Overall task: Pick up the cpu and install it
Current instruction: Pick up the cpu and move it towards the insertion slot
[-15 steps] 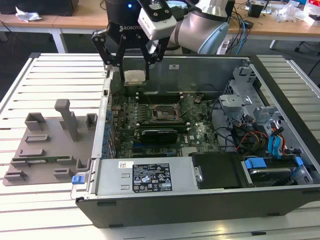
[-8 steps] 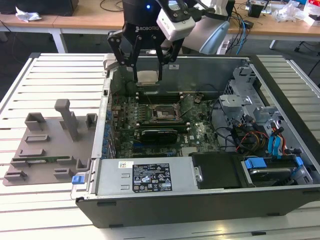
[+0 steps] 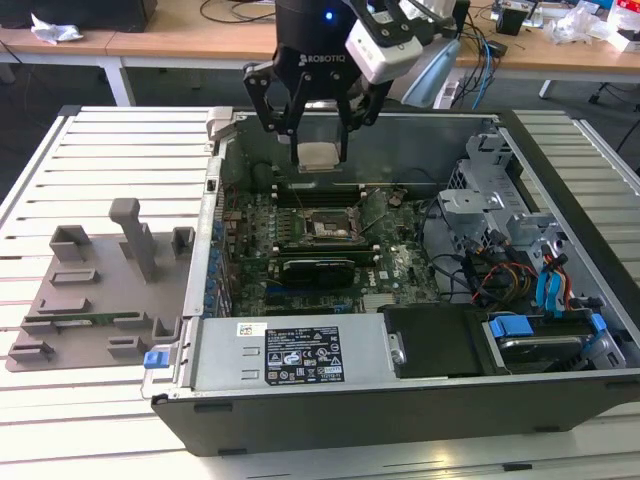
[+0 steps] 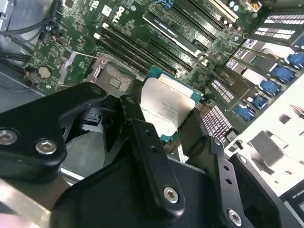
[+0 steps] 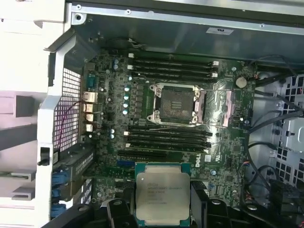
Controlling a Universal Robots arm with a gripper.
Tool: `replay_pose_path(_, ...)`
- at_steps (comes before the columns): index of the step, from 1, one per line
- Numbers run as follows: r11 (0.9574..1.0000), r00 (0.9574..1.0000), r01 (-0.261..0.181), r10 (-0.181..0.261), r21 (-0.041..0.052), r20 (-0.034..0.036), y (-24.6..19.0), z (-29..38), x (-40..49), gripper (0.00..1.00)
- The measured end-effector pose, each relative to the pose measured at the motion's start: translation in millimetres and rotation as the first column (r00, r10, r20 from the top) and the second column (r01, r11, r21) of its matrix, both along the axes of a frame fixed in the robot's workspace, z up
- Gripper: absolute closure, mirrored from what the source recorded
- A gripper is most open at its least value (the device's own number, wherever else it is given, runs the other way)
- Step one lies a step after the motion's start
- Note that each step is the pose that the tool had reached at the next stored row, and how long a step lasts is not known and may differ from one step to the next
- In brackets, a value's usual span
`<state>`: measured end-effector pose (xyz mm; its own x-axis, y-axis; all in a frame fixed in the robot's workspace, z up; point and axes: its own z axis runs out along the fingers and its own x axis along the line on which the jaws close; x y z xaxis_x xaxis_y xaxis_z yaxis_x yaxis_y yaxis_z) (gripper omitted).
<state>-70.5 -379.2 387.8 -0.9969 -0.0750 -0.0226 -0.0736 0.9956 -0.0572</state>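
Observation:
My black gripper [image 3: 318,155] hangs above the open computer case, shut on the cpu [image 3: 318,154], a small square chip with a silvery top. Both wrist views show the cpu [image 4: 164,110] [image 5: 162,191] clamped by its edges between the two fingers [image 4: 142,142], with its green rim visible. On the green motherboard [image 3: 400,262] below lies the dark square socket [image 3: 330,226] [image 5: 176,103] with its metal frame, uncovered. The cpu is held well above the board, at the far wall's side of the socket in the exterior view.
The open case [image 3: 600,290] has drive bays and cables at the exterior view's right and a power supply [image 3: 290,352] in front. Memory slots [image 5: 171,66] flank the socket. A grey plastic tray [image 3: 100,290] lies on the slatted table at the exterior view's left.

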Motion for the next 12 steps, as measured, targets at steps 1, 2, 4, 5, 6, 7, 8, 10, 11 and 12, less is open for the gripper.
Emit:
replay_pose_path(1,1.0000,1.0000,0.000,0.000,0.0000,0.0000,0.0,-0.3,2.8,0.45)
replay_pose_path(2,1.0000,1.0000,0.000,0.000,0.0000,0.0000,0.0,-0.4,4.1,0.45)
replay_pose_path(4,1.0000,1.0000,0.000,0.000,-0.0001,0.0000,0.0,-0.7,6.9,0.45)
replay_pose_path(5,1.0000,1.0000,0.000,0.000,0.0000,0.0000,0.0,-1.1,8.2,0.45)
replay_pose_path(6,1.0000,1.0000,0.000,0.000,-0.0001,0.0000,0.0,-1.8,10.7,0.45)
replay_pose_path(7,1.0000,1.0000,0.000,0.000,-0.0002,0.0000,0.0,-2.7,13.4,0.45)
replay_pose_path(8,1.0000,1.0000,0.000,0.000,-0.0003,0.0000,0.0,-3.5,15.2,0.45)
replay_pose_path(10,1.0000,1.0000,0.000,0.000,-0.0013,-0.0005,0.2,-5.7,19.6,0.45)
replay_pose_path(11,1.0000,1.0000,0.000,0.000,-0.0018,-0.0007,0.3,-6.6,20.8,0.45)
replay_pose_path(12,1.0000,1.0000,0.000,0.000,-0.0024,-0.0008,0.4,-7.7,22.0,0.45)
